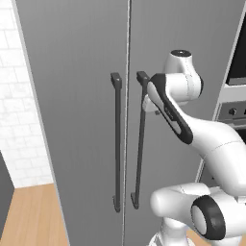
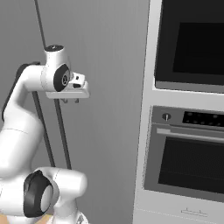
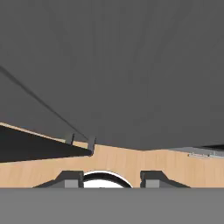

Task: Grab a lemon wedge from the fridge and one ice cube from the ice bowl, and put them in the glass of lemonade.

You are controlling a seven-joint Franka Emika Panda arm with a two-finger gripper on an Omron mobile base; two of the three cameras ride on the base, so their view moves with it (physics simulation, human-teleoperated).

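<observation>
The fridge (image 1: 81,96) stands shut, a tall grey cabinet with two doors that meet at a thin seam running top to bottom. Two long dark bar handles hang side by side at that seam: the left handle (image 1: 116,144) and the right handle (image 1: 140,139).

The gripper (image 2: 70,100) is up near the top of the right handle, pointing down, right at the door face. From the right base camera it sits just beside that bar; whether it touches the bar cannot be told. In the hand camera the two dark fingertips (image 3: 72,178) stand apart with a gap between them and nothing between: the jaws are partly open and empty. That camera looks down along the grey door to the handle feet and the wood floor (image 3: 131,162) below.

To the right of the fridge is a black-fronted wall oven (image 2: 188,144) in a pale surround. To the left is a white brick wall (image 1: 19,120).
</observation>
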